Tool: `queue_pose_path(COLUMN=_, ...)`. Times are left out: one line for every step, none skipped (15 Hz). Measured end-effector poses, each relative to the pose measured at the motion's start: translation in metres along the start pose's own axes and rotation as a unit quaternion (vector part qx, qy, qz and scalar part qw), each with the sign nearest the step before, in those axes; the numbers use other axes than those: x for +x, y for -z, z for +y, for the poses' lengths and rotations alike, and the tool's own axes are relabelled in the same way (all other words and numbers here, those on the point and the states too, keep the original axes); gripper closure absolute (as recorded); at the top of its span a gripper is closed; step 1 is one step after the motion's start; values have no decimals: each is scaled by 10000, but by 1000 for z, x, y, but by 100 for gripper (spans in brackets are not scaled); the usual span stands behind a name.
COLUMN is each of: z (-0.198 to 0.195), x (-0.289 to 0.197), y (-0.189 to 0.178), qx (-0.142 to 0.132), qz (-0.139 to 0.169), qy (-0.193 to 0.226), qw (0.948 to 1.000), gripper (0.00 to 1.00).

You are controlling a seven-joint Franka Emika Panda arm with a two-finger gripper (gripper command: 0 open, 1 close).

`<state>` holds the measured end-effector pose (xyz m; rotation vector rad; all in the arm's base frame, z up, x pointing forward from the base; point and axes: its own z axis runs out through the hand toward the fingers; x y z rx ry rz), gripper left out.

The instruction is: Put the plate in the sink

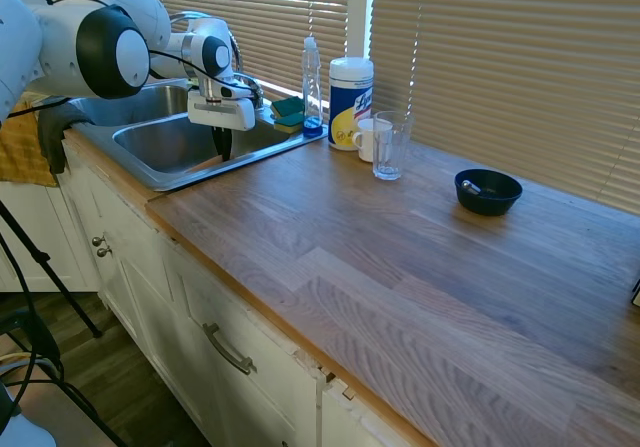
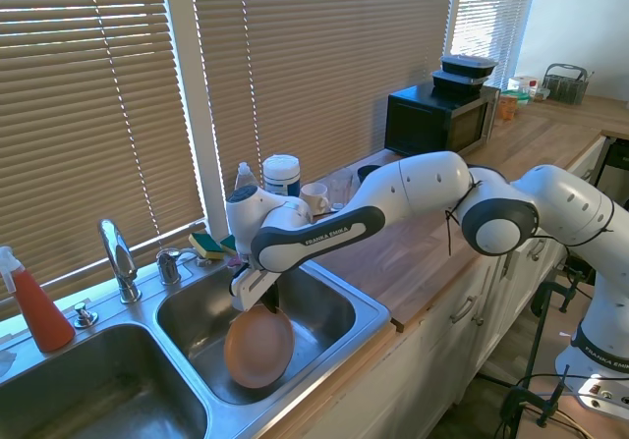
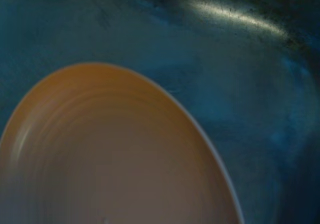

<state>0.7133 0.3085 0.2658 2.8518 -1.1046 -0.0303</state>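
Hanging edge-up from the gripper [image 2: 267, 304], the plate [image 2: 258, 347] sits directly below the fingers, which pinch its top rim between them. It is inside the near-counter basin of the sink [image 2: 369, 313], with its lower edge low in the bowl; whether that edge already touches the steel floor cannot be told from the second exterior view. From the first exterior view only the dark fingers show, dipping past the sink rim, and the plate itself is hidden by the basin wall. The wrist view shows the plate's ringed orange face close beneath the camera with the basin metal behind it.

The step in hand looks like the final lowering and release. To do it well, I would bring the fingers straight down until the plate's lower edge rests on the basin floor, then tip it gently toward the wall on the side away from the fingers' approach so it leans or lies flat instead of dropping. Letting go while it hangs free risks a clatter or a chip. The faucet [image 2: 119, 257] stands well off to one side of the fingers, so a vertical retreat should be unobstructed.
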Motion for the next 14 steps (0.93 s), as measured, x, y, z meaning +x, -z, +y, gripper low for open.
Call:
queue_pose_path(z=-1, x=-2, y=0, qx=-1, qz=11, qy=2, qw=10000, gripper=0)
queue_pose_path(z=-2, x=-4, y=-1, qx=-10, qz=27, qy=1, qw=10000, gripper=0)
queue_pose_path(z=-2, x=-4, y=-1, qx=-13, qz=35, qy=3, qw=10000, gripper=0)
queue_pose_path(z=-3, x=-5, y=-1, qx=-2, qz=40, qy=3, qw=10000, gripper=0)
queue_pose_path(z=-4, x=-5, y=0, qx=33, qz=55, qy=0, qw=10000, gripper=0)
queue_pose_path(z=-5, x=-5, y=2, qx=97, qz=84, qy=-3, qw=9999, gripper=0)
queue_pose_path(z=-7, x=-4, y=7, qx=172, qz=118, qy=-8, qw=9998, gripper=0)
queue_pose_path(z=-7, x=-4, y=15, qx=249, qz=151, qy=-9, qw=9996, gripper=0)
queue_pose_path(z=-7, x=-4, y=27, qx=344, qz=195, qy=-10, qw=9992, gripper=0)
queue_pose_path(z=-5, x=-4, y=42, qx=442, qz=240, qy=-9, qw=9987, gripper=0)
queue_pose_path(z=-1, x=-6, y=56, qx=509, qz=270, qy=-7, qw=9983, gripper=0)
queue_pose_path(z=5, x=-9, y=68, qx=554, qz=291, qy=-6, qw=9980, gripper=0)
queue_pose_path(z=10, x=-13, y=79, qx=596, qz=308, qy=1, qw=9977, gripper=0)
queue_pose_path(z=16, x=-17, y=88, qx=636, qz=321, qy=14, qw=9975, gripper=0)
